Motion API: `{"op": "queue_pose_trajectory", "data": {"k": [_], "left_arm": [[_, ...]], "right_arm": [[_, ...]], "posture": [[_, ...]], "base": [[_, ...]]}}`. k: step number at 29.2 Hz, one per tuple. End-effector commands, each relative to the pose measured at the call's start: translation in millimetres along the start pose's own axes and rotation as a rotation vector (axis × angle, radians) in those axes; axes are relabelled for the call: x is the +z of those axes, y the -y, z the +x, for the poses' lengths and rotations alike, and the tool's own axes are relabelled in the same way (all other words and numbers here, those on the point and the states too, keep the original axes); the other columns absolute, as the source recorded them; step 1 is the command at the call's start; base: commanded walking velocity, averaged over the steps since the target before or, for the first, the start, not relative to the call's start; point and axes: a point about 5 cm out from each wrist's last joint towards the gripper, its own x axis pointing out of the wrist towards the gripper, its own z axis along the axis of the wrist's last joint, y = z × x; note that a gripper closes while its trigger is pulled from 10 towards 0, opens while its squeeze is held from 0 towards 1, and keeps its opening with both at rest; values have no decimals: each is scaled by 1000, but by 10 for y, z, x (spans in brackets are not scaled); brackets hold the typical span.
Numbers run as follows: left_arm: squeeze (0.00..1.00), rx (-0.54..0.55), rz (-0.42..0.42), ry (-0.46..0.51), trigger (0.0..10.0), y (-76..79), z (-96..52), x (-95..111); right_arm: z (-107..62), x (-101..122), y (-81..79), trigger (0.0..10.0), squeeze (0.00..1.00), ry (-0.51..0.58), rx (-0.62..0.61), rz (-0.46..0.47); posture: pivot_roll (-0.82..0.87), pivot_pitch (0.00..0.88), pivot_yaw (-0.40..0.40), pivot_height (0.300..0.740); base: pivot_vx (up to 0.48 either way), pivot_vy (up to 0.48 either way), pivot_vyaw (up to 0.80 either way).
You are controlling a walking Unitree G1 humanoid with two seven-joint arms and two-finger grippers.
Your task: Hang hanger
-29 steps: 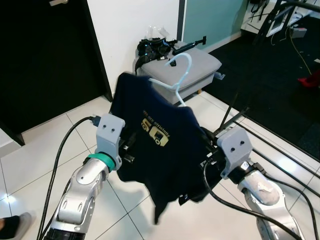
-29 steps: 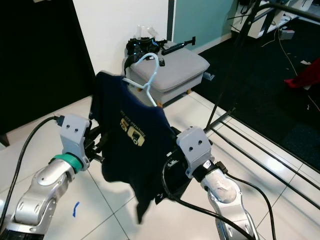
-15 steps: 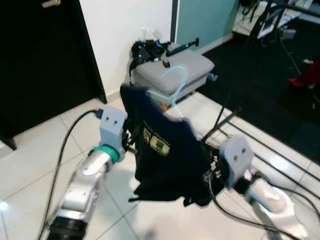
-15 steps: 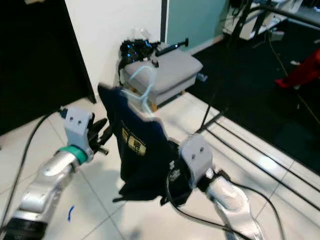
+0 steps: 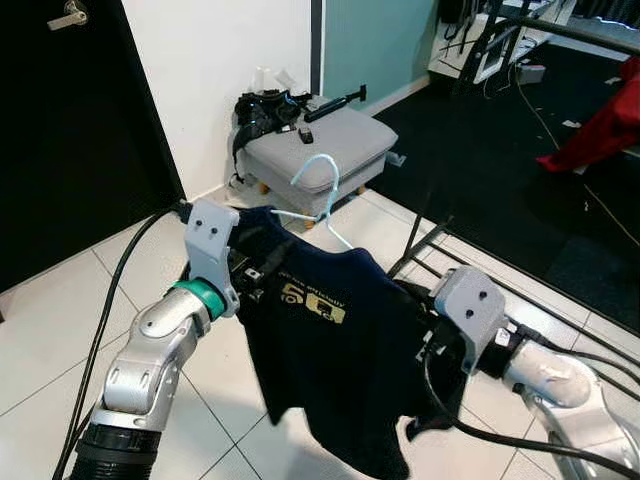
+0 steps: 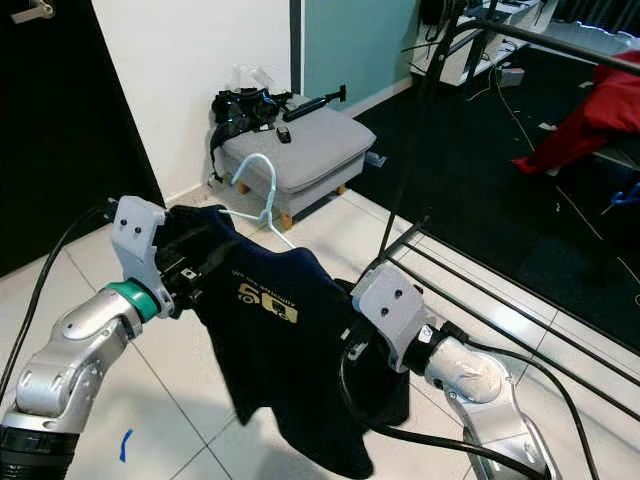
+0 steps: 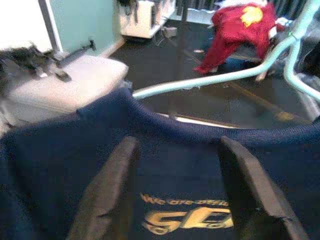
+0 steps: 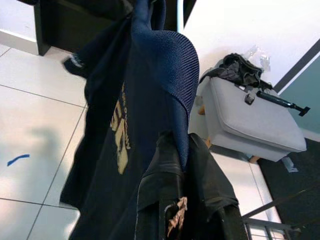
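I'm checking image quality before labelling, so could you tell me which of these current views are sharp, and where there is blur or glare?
Left and right eye views: sharp, evenly lit, with glare streaks on the floor tiles beside the navy T-shirt. Left wrist view: soft throughout, the black fingers blurred up close, the light blue hanger slightly smeared. Right wrist view: shirt fabric crisp, near fingers dark and indistinct.

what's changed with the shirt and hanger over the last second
The camera shifted, so small moves are unclear. The navy T-shirt on the light blue hanger now hangs spread between both arms, less bunched than half a second ago. Both the left gripper and right gripper still hold it. The grey footstool stays put.
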Motion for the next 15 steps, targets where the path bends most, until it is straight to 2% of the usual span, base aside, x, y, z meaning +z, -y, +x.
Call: {"op": "queue_pose_trajectory", "data": {"k": [1, 2, 4, 5, 6, 7, 8, 10, 12, 13, 14, 15], "left_arm": [[1000, 23, -144, -34, 10000, -43, -45, -50], [0, 36, -191, -25, 10000, -55, -39, -39], [0, 36, -191, -25, 10000, -55, -39, -39], [0, 45, -216, -18, 10000, -62, -36, -28], [0, 49, -304, -2, 10000, -76, -22, -15], [0, 49, -304, -2, 10000, -76, -22, -15], [0, 53, -386, 8, 10000, -88, -5, -14], [0, 53, -386, 8, 10000, -88, -5, -14], [0, 60, -503, 26, 10000, -102, 34, -12], [0, 67, -537, 33, 10000, -107, 51, -11], [0, 67, -537, 33, 10000, -107, 51, -11], [0, 60, -605, 47, 10000, -93, 101, 39]], "right_arm": [[-2, 162, 56, 10000, 0, 75, -25, -69], [5, 169, 46, 10000, 0, 77, -23, -73], [5, 169, 46, 10000, 0, 77, -23, -73], [11, 171, 41, 10000, 0, 79, -21, -75], [19, 179, 20, 10000, 0, 85, -20, -73], [19, 179, 20, 10000, 0, 85, -20, -73], [28, 197, 5, 10000, 0, 96, -24, -72], [28, 197, 5, 10000, 0, 96, -24, -72], [49, 239, -12, 10000, 0, 116, -29, -70], [58, 258, -15, 10000, 0, 124, -30, -70], [58, 258, -15, 10000, 0, 124, -30, -70], [74, 275, -42, 10000, 0, 133, -23, -67]], "posture": [[-320, 92, 89, 740], [-317, 96, 93, 740], [-317, 96, 93, 740], [-317, 96, 93, 740], [-311, 100, 97, 740], [-311, 100, 97, 740], [-312, 102, 100, 740], [-312, 102, 100, 740], [-314, 106, 107, 740], [-314, 106, 107, 740], [-314, 106, 107, 740], [-314, 106, 107, 740]], "base": [[0, 0, 0], [0, 0, 0], [0, 0, 0], [0, 0, 0], [0, 0, 0], [0, 0, 0], [0, 0, 0], [0, 0, 0], [0, 0, 0], [0, 0, 0], [0, 0, 0], [0, 0, 0]]}}
